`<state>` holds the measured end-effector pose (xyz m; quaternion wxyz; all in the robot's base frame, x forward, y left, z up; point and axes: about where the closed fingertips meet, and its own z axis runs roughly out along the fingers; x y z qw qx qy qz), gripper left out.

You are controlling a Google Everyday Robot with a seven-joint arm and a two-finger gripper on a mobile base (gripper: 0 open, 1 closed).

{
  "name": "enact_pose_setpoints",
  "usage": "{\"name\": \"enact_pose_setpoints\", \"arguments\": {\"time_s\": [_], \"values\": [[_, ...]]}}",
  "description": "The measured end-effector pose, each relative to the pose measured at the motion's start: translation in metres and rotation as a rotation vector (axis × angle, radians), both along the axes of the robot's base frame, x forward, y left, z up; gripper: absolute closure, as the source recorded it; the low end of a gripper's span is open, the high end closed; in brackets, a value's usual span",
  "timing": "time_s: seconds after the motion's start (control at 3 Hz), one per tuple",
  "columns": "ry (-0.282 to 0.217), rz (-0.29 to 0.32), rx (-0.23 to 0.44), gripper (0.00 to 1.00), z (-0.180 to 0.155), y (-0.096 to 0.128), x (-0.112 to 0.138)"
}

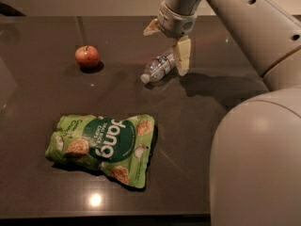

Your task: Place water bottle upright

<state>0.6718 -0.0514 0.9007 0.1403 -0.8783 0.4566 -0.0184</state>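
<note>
1. The table [37, 182] is dark and shiny. Everything sits on it.
2. The robot arm [254, 27] is big and pale. It reaches in from the right, over the far side of the table.
3. A green snack bag [103, 145] lies flat near the front. It is well away from the bottle.
4. The gripper [164, 51] hangs low at the end of the arm, right over the fat end of the bottle. Its two fingers are spread apart. It holds nothing. One finger [182, 55] points down, just beside the bottle's bottom end. I cannot tell if it touches.
5. The bottle [159, 68] lies on its side on the table, near the far middle. Its white cap [145, 78] points to the front left.
6. A red apple [87, 56] sits to the left, well apart from the bottle.
7. I think the job is only just starting. The bottle is not grabbed and not standing yet. The gripper must close on it, lift it, turn it cap-up and set it down.
</note>
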Motion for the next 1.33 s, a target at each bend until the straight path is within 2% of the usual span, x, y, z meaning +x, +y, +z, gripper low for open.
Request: {"name": "enact_pose_setpoints", "arguments": {"time_s": [0.33,1.0,1.33], "values": [[0.007,0.092,-0.041,0.0,-0.014,0.009,0.004],[0.026,0.181,-0.103,0.0,-0.036,0.008,0.011],[0.03,0.205,-0.138,0.0,-0.045,0.003,0.015]]}}
